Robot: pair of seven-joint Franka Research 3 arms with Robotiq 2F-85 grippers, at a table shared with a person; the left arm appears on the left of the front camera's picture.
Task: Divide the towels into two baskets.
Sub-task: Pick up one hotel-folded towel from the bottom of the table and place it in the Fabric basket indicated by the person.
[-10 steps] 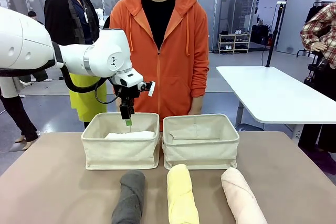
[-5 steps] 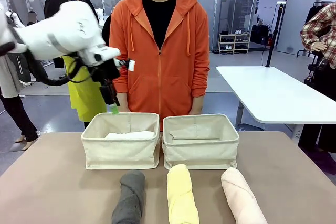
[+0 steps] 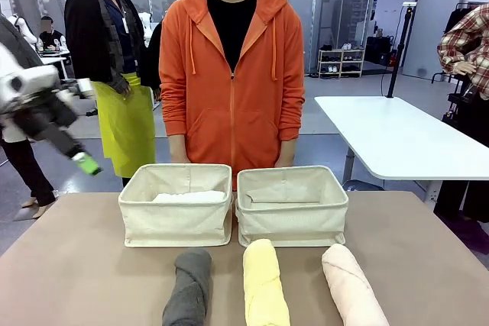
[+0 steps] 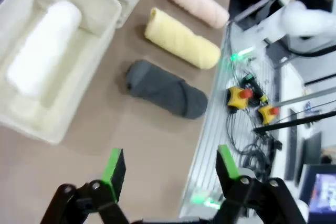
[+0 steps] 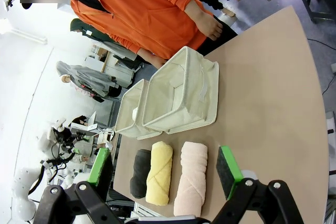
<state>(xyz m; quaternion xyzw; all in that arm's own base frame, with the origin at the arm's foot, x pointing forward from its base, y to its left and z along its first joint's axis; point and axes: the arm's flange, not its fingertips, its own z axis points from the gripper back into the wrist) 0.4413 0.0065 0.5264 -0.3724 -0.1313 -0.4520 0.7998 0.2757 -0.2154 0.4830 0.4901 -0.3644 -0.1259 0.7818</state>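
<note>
Front view: the brown table [image 3: 69, 265] has two cream canvas baskets side by side. The left basket [image 3: 176, 223] holds the white rolled terry towel [image 3: 189, 197], and the right basket [image 3: 292, 223] looks empty. Just near of them lie the dark grey rolled towel [image 3: 189, 286], pale yellow rolled towel [image 3: 265, 284] and pale pink rolled towel [image 3: 353, 284], long axes near-to-far. The left pincer [image 3: 85, 164] hangs off the table's left side, jaws apart and empty, and grey lies closest, to its right. The right pincer [image 5: 164, 166] is spread empty too.

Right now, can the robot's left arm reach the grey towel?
Probably yes. The grey towel lies uncovered on the table in front of the baskets, apart from the yellow towel, and the left gripper is open and empty, off to the left.
</note>
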